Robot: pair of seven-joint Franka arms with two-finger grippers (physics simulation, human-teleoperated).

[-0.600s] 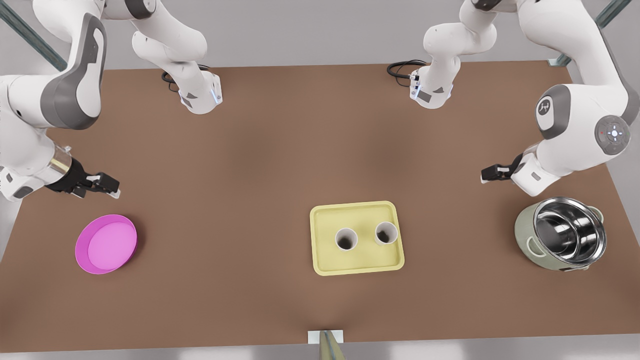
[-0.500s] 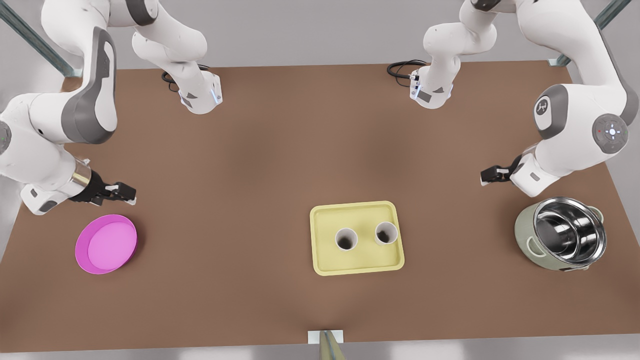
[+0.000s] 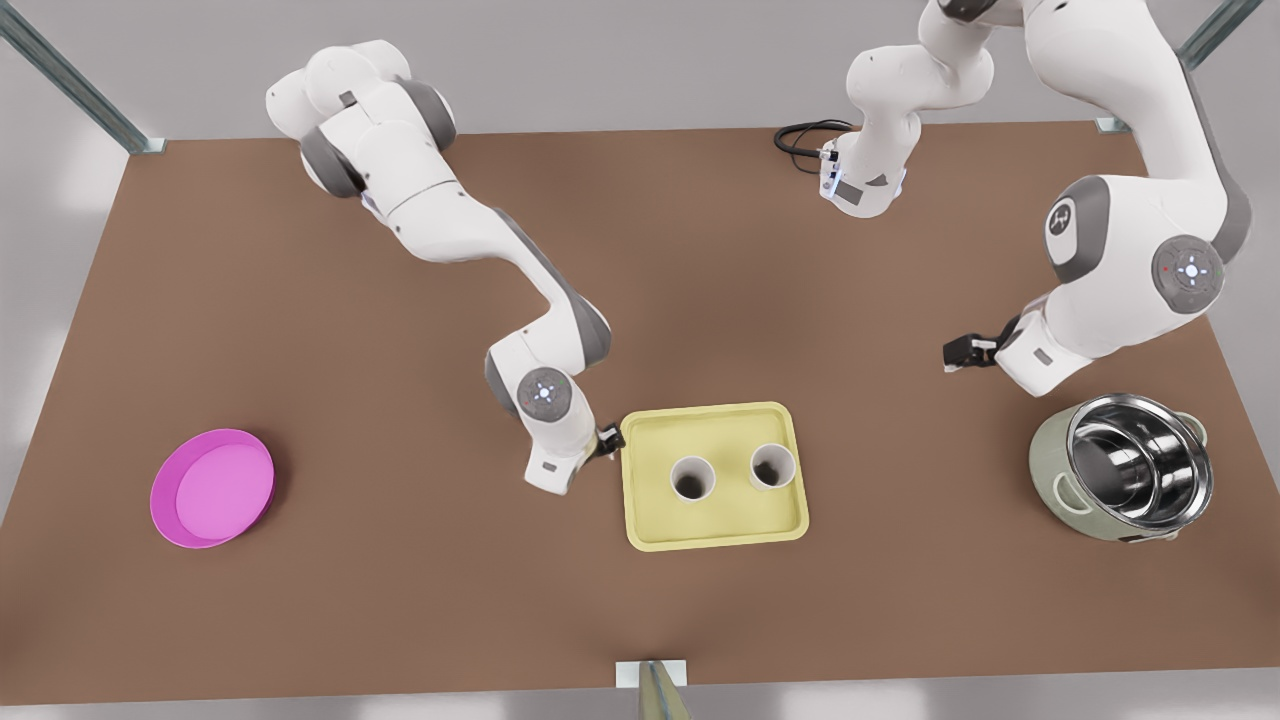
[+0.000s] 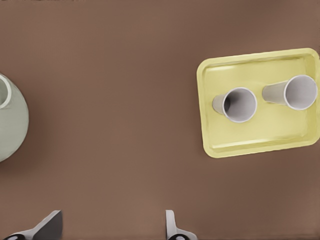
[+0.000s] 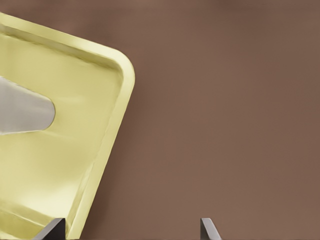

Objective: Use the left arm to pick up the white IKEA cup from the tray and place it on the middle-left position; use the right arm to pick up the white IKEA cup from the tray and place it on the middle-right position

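We saw the right pincer mostly hidden behind its own wrist, while picture edges cut off one white cup and the green pot.

A bare robot test bench, more lab than home: two white arms are bolted at the far edge of a plain brown table, with cables at one base, metal frame struts at the corners and blank grey walls behind.

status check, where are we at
Right gripper open at tray edge. Left gripper open, off near pot. Both cups upright on tray, nothing blocking.
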